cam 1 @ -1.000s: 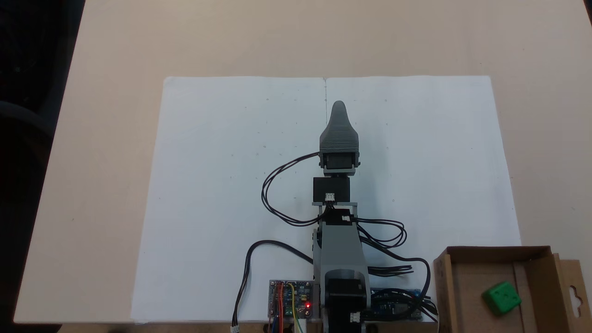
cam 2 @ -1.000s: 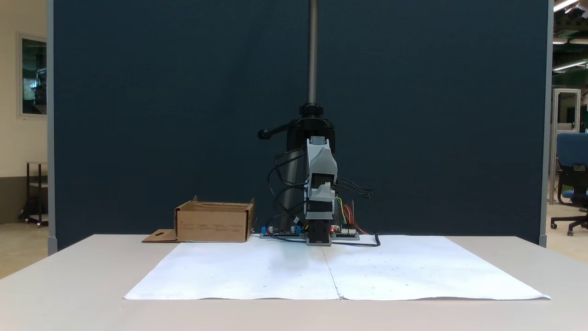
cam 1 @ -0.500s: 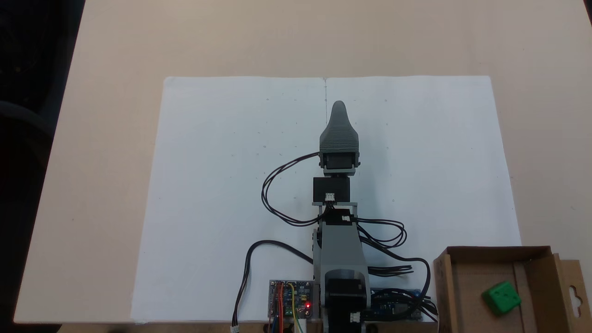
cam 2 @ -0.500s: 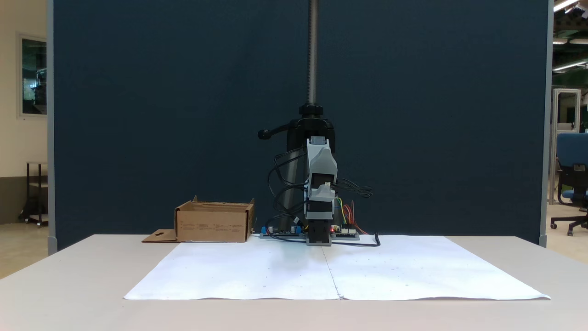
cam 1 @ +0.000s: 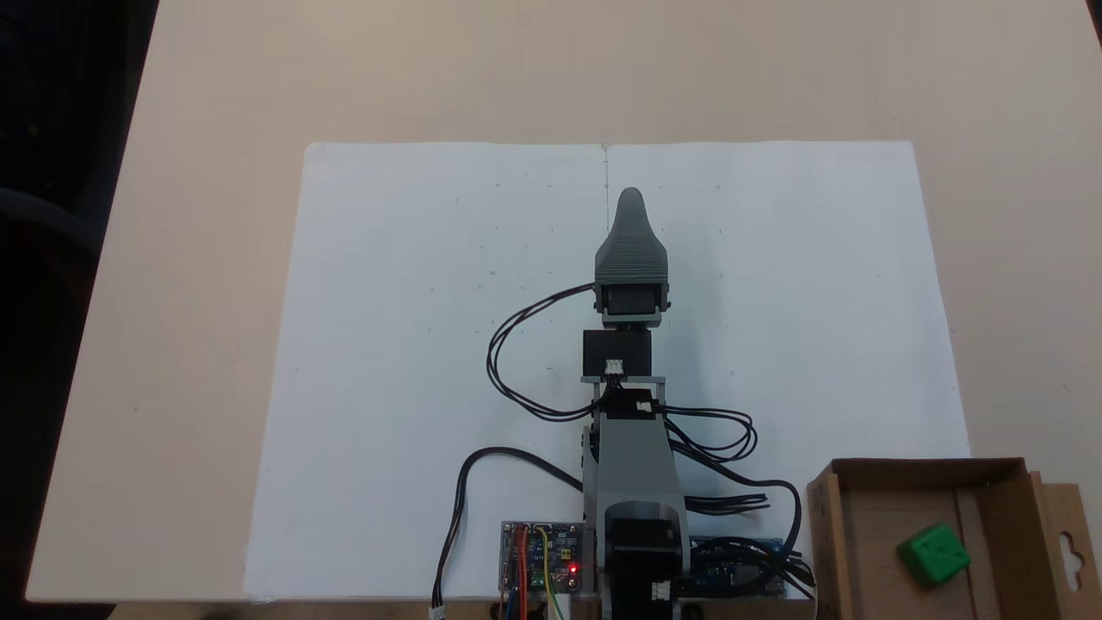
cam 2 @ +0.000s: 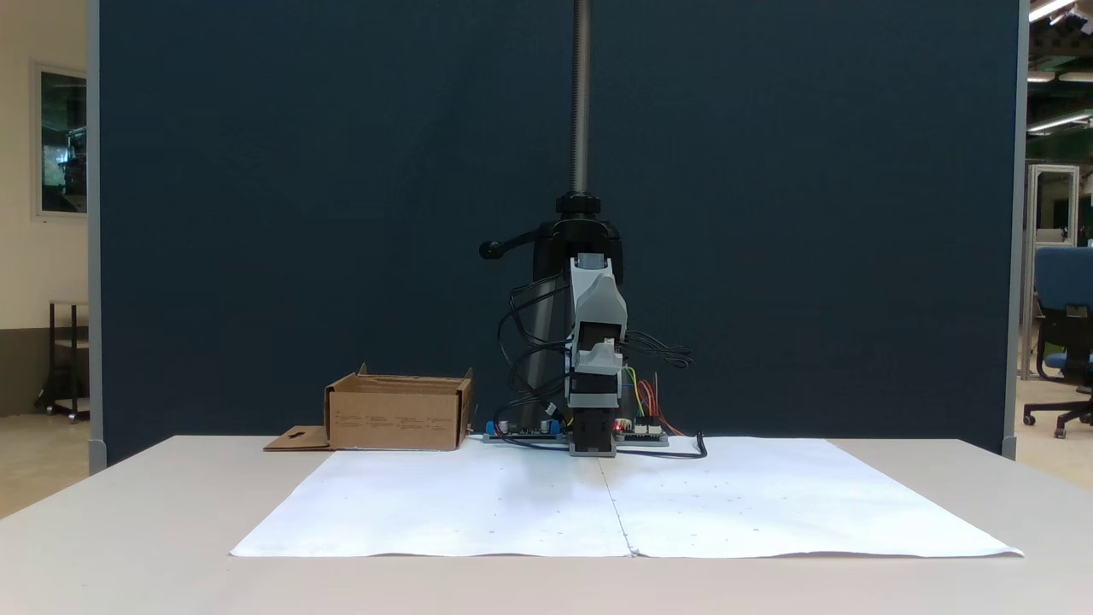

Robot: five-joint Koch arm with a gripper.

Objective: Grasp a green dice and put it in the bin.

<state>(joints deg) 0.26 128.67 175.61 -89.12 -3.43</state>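
Observation:
The green dice [cam 1: 934, 555] lies on the floor of the bin [cam 1: 913, 472], an open brown cardboard box at the lower right of a fixed view. In another fixed view the bin [cam 2: 397, 414] stands left of the arm's base and its walls hide the dice. My gripper [cam 1: 631, 196] hangs over the middle of the white paper, far from the bin, with the arm folded back over its base. From the front the gripper [cam 2: 592, 273] points toward the camera. Only one grey jaw shows, so its state is unclear. Nothing green is at the gripper.
Two white paper sheets [cam 1: 430, 344] cover the table's middle. Circuit boards [cam 1: 541, 568] and looping black cables [cam 1: 508, 362] sit by the arm's base. The bin's flap with a hang-hole [cam 1: 1067, 547] sticks out at the right. A dark panel and a stand pole [cam 2: 581, 94] rise behind the arm.

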